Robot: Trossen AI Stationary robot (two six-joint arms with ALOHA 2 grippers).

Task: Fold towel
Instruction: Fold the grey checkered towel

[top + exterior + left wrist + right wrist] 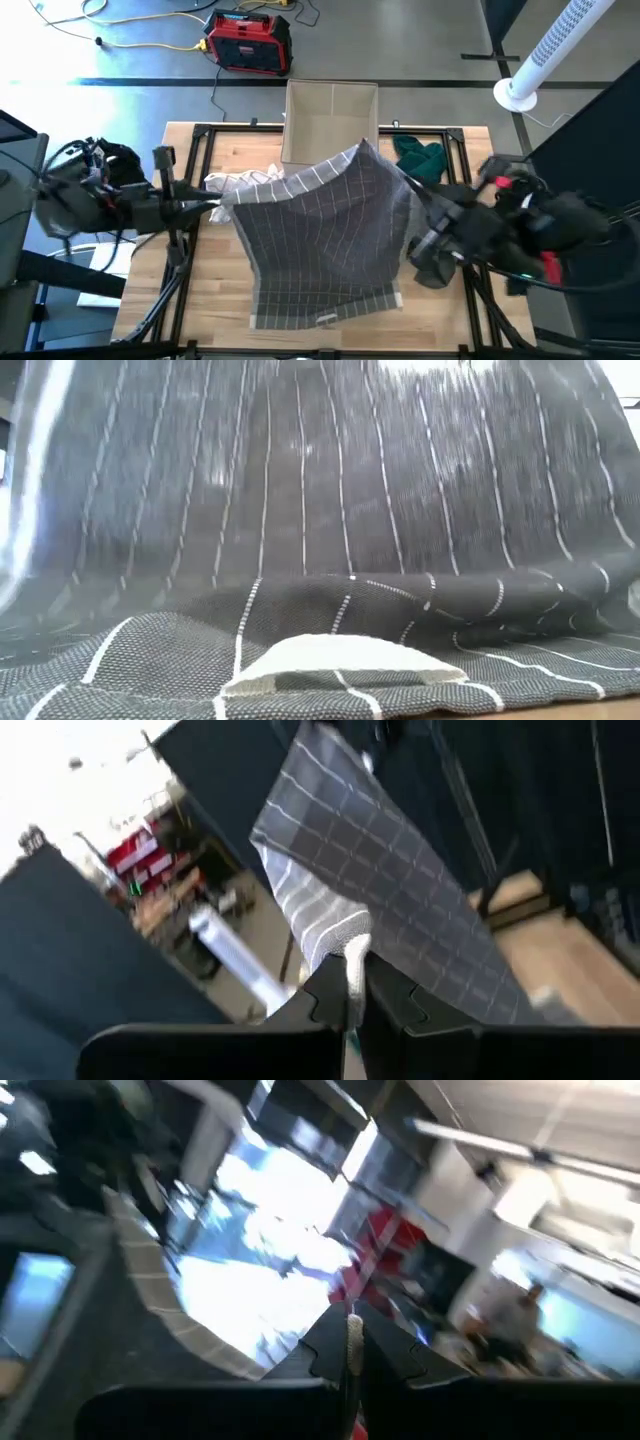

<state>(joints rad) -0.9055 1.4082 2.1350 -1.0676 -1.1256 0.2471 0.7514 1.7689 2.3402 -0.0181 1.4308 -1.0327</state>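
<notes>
Towel (325, 240), grey with thin white lines, hangs in the air between both arms over the wooden table (215, 290). The left gripper (222, 203) is pinched shut on its corner at nine o'clock. The right gripper (418, 192) is pinched shut on the corner at three o'clock. The held edge runs side to side, and the loose end lies on the table toward six o'clock.

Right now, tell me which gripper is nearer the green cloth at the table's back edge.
Right. The right gripper grips the grey towel just beside the green cloth; the left gripper holds the towel's opposite corner, far across.
</notes>
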